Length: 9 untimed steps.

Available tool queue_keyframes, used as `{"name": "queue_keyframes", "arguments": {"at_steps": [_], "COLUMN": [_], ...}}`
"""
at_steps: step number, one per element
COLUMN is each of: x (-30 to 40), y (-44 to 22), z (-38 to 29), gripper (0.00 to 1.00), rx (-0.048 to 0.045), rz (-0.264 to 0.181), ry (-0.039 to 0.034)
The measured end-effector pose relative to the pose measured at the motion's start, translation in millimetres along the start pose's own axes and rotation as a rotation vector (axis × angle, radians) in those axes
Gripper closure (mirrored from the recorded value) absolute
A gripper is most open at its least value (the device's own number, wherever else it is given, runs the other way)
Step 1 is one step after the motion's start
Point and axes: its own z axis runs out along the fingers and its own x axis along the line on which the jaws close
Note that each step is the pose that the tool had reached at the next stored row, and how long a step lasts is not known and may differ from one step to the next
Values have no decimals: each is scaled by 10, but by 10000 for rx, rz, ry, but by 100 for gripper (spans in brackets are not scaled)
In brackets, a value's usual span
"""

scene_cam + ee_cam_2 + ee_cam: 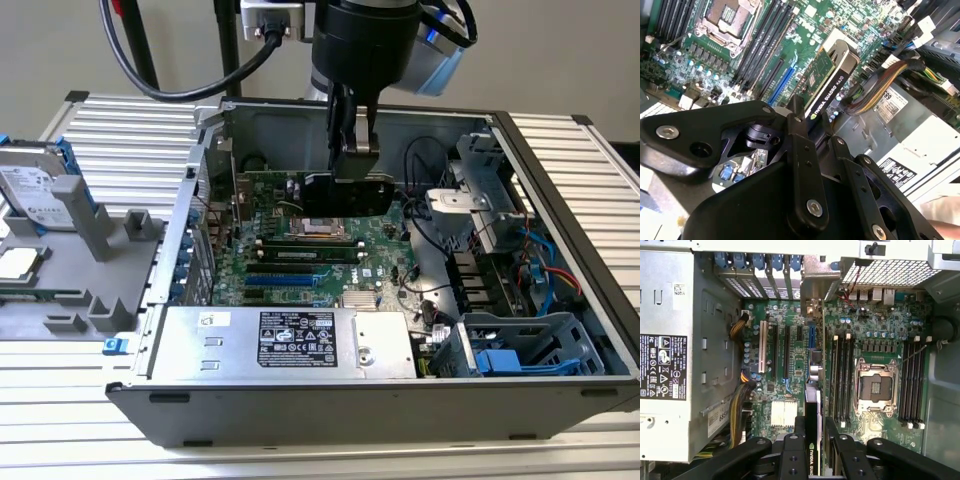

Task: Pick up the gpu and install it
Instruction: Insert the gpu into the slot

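My gripper (352, 160) reaches down into the open computer case (560, 210) and is shut on the gpu (345, 195). The gpu is a flat card with a black cooler, and it hangs on edge above the green motherboard (290, 262). In the second wrist view the gpu (832, 75) shows its green board and black cooler edge beyond the fingers (799, 117). In the first wrist view the gpu (813, 400) runs edge-on from the gripper (815, 429) towards its silver bracket (812, 287) at the case's rear slots. It lies in line with the blue slot (811, 335). I cannot tell whether it touches the slot.
A grey power supply (300, 340) fills the front of the case. The drive cage (520, 350) and cables (545, 260) are at the exterior view's right. The open processor socket (875, 387) and memory slots (840, 380) lie beside the card. A hard drive with blue rails (35, 185) rests on a grey fixture (95, 255) outside the case.
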Motion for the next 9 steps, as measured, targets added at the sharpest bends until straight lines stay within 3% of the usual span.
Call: {"name": "queue_keyframes", "arguments": {"at_steps": [9], "x": [0], "y": [-1], "z": [36], "gripper": [100], "rx": [0], "rz": [-2], "ry": [-6]}}
